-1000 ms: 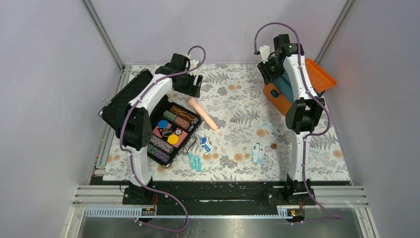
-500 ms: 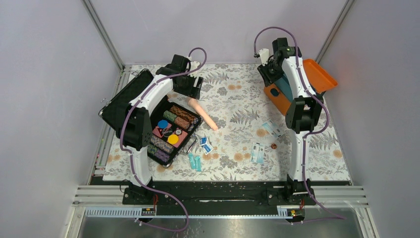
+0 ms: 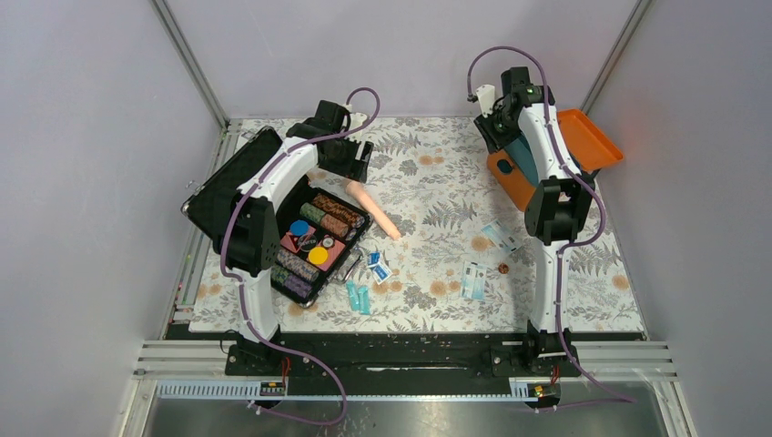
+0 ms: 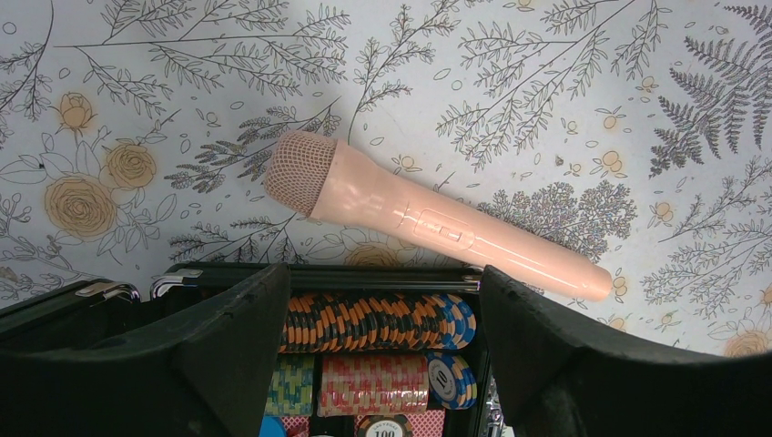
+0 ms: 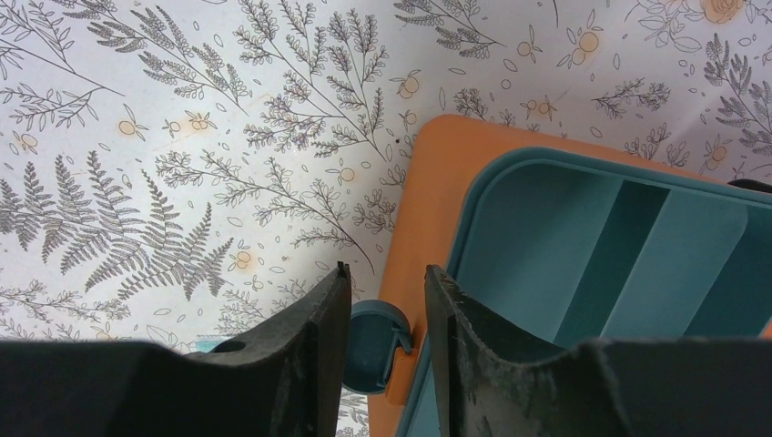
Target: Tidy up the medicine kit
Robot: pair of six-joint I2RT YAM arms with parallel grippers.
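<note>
The medicine kit (image 3: 508, 179) is an orange box at the back right, its orange lid (image 3: 594, 141) swung open and its dark teal divided tray (image 5: 546, 237) showing. My right gripper (image 3: 497, 126) hangs over the kit's front wall (image 5: 437, 182). In the right wrist view the right gripper (image 5: 387, 273) has its jaws a narrow gap apart. The round teal latch (image 5: 373, 346) shows in that gap, and nothing is gripped. My left gripper (image 3: 351, 158) is wide open and empty over the far end of the black chip case.
The black case (image 3: 228, 182) of striped chip stacks (image 4: 373, 319) lies open at the left. A peach microphone-shaped object (image 4: 428, 218) lies beside it. Blue sachets (image 3: 378, 266), teal vials (image 3: 358, 296), packets (image 3: 473, 279) (image 3: 501, 237) and a small brown item (image 3: 503, 268) are scattered on the floral cloth.
My right gripper has shifted slightly toward the back over the kit and its jaws have narrowed a little. The left arm has barely moved.
</note>
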